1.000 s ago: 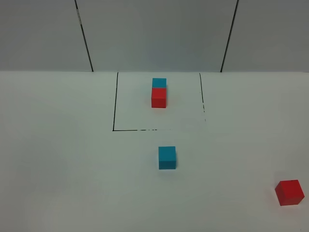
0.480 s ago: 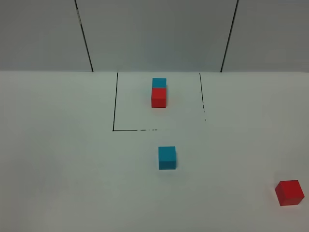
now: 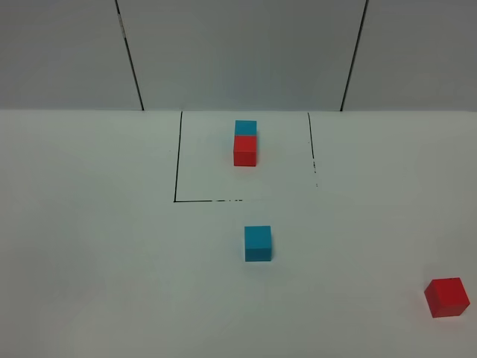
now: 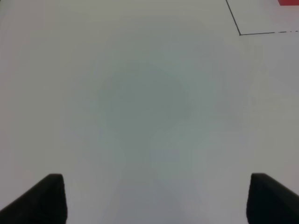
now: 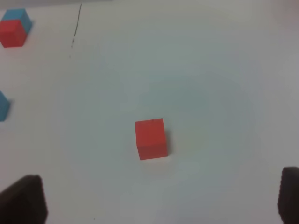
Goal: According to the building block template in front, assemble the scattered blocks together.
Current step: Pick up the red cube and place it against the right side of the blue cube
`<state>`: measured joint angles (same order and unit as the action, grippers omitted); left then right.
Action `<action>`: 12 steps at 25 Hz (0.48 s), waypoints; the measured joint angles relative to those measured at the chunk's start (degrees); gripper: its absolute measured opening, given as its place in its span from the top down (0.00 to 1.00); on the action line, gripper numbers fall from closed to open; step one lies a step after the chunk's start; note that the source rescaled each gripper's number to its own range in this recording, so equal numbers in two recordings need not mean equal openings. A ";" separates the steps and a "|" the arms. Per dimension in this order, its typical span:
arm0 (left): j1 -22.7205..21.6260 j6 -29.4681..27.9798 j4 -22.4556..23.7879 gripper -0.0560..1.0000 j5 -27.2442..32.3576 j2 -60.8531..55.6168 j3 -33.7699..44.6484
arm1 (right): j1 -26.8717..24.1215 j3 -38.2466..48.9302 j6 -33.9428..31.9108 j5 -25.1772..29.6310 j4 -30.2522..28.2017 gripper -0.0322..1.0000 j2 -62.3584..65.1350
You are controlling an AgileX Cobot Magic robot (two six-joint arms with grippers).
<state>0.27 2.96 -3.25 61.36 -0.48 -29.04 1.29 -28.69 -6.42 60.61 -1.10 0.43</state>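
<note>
The template, a cyan cube [image 3: 245, 127] joined to a red cube [image 3: 245, 151], sits inside a thin black-line rectangle [image 3: 177, 160] at the back of the white table. The loose cyan cube [image 3: 258, 244] lies just in front of the frame. The loose red cube [image 3: 447, 297] lies at the front right. Neither gripper shows in the exterior high view. My left gripper [image 4: 156, 205] is open over bare table, with only the frame's corner [image 4: 239, 33] and an edge of the template's red cube in sight. My right gripper [image 5: 156, 200] is open and empty, and the loose red cube [image 5: 151, 138] lies ahead of it, apart from both fingers.
The right wrist view also shows the template pair [image 5: 14, 28] and an edge of the loose cyan cube [image 5: 2, 106]. A grey panelled wall [image 3: 238, 52] stands behind the white table [image 3: 89, 261].
</note>
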 joint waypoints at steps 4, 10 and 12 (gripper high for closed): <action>0.00 0.00 0.00 0.34 0.00 0.00 0.00 | 0.00 0.00 0.00 0.00 0.00 0.00 0.00; 0.00 0.00 0.00 0.34 0.00 0.00 0.00 | 0.00 0.00 0.00 0.00 0.00 0.00 0.00; 0.00 0.00 0.00 0.34 0.00 0.00 0.00 | 0.00 0.00 0.00 0.00 0.00 0.00 0.00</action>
<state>0.27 2.96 -3.25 61.36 -0.48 -29.04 1.29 -28.69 -6.42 60.61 -1.10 0.43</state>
